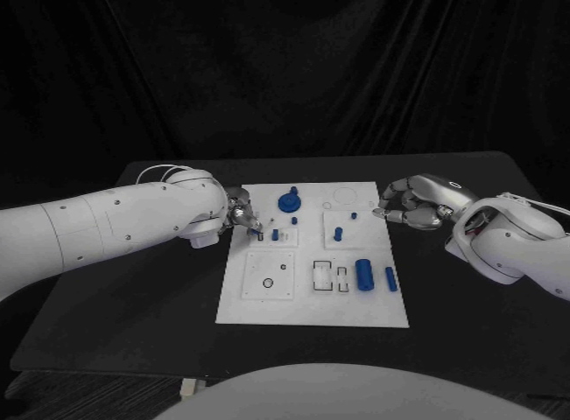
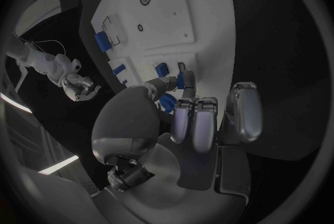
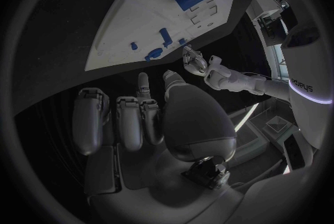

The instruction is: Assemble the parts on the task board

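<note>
Black cloth hangs behind the dark surface [image 1: 133, 306], where the white board [image 1: 313, 308] lies between the two arms. The left hand [image 1: 238, 215] is over the board's far-left corner; its fingertips seem to pinch something small just beside a short blue peg [image 1: 275, 234], but I cannot tell for sure whether it holds anything. The right hand [image 1: 409, 203] hovers off the board's opposite far corner, fingers curled in with nothing between them.

Some parts look already seated: a round blue knob [image 1: 287, 203] stands close ahead of the left hand, and another peg [image 1: 338, 234] sits between the two hands. A thick blue cylinder [image 1: 363, 272] and a slimmer blue bar [image 1: 390, 278] lie loose on the board, nearer the right hand's side, beside open rectangular slots [image 1: 322, 275]. By that, I judge the work roughly midway, with these pieces and the slots left.
</note>
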{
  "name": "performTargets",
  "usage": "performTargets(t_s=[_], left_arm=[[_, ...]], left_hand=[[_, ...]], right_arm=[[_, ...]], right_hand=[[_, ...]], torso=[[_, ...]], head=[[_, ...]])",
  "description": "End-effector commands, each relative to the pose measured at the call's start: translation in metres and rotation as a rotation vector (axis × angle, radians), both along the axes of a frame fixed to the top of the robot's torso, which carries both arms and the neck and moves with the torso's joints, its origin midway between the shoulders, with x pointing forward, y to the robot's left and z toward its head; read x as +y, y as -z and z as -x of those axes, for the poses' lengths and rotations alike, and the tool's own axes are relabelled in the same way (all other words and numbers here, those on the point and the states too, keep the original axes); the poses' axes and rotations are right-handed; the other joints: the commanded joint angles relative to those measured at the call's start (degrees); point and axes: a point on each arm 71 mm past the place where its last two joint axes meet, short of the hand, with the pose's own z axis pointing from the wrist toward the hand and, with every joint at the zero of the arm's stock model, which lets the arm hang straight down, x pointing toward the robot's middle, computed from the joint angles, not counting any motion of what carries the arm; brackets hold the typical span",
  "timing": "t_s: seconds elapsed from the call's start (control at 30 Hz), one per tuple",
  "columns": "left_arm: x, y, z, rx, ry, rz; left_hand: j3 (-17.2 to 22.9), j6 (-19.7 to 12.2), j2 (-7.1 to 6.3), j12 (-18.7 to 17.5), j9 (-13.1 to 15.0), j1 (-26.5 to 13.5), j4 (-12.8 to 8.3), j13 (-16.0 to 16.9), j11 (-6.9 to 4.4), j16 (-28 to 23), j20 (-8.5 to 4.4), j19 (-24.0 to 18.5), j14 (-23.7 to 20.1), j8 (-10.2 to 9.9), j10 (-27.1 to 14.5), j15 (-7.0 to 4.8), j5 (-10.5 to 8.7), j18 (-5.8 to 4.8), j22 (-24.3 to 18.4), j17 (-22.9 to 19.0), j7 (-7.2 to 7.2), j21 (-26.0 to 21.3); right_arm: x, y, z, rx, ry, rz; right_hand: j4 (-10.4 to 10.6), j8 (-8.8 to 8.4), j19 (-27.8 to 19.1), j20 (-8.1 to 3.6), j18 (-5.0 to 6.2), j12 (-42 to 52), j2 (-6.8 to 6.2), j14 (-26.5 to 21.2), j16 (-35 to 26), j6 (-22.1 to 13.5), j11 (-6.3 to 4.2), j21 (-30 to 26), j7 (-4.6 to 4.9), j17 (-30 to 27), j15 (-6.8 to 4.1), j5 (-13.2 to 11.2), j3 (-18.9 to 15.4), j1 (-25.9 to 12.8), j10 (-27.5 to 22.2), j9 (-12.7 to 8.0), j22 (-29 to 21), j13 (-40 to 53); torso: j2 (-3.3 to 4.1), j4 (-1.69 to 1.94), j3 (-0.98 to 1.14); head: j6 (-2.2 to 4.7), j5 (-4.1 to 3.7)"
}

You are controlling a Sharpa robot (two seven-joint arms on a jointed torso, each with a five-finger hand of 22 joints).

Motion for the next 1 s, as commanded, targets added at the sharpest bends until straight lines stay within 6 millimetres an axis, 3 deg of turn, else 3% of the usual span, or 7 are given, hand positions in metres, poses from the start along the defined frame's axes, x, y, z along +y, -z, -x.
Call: performTargets(t_s=[0.03, 1.0], left_arm=[[-0.0025, 0.0005, -0.0006, -0.006, 0.015, 0.011], [-0.0053, 0.0100, 0.0030, 0.024, 0.028, 0.006]], left_hand=[[1.5, 0.1, 0.57, -0.2, -0.1, -0.2, -1.4, 13.1, -0.50, 0.4, 0.08, 0.3, 6.1, -0.3, 3.9, -0.27, -0.07, 0.88, 10.5, 15.1, -0.25, 0.3], [1.3, 0.1, 0.68, -0.3, -0.1, -0.3, -1.3, 13.0, -0.48, 0.4, 0.08, 0.3, 6.1, -0.3, 3.8, -0.26, -0.32, 0.89, 10.4, 15.1, -0.24, 0.2]], right_arm=[[-0.0005, 0.0004, 0.0003, -0.002, 0.007, -0.004], [0.0001, 0.0010, 0.0005, 0.005, 0.008, -0.002]], right_hand=[[-0.2, -0.30, 1.5, 0.42, 0.39, 0.2, -0.08, 4.8, -0.1, 0.4, 0.59, -0.2, -0.11, 8.9, 0.48, 0.2, 0.2, 0.5, 6.0, 0.0, 11.6, 15.1], [-0.2, -0.47, 1.5, 0.45, 0.40, 0.2, -0.15, 4.8, -0.2, 0.7, 0.63, -0.3, -0.08, 8.8, 0.52, 1.2, 0.2, 0.8, 6.0, -0.3, 11.6, 15.1]], torso=[[-0.04, -0.01, 0.01], [-0.03, 0.01, 0.01]], head=[[0.00, -0.19], [0.00, -0.12]])
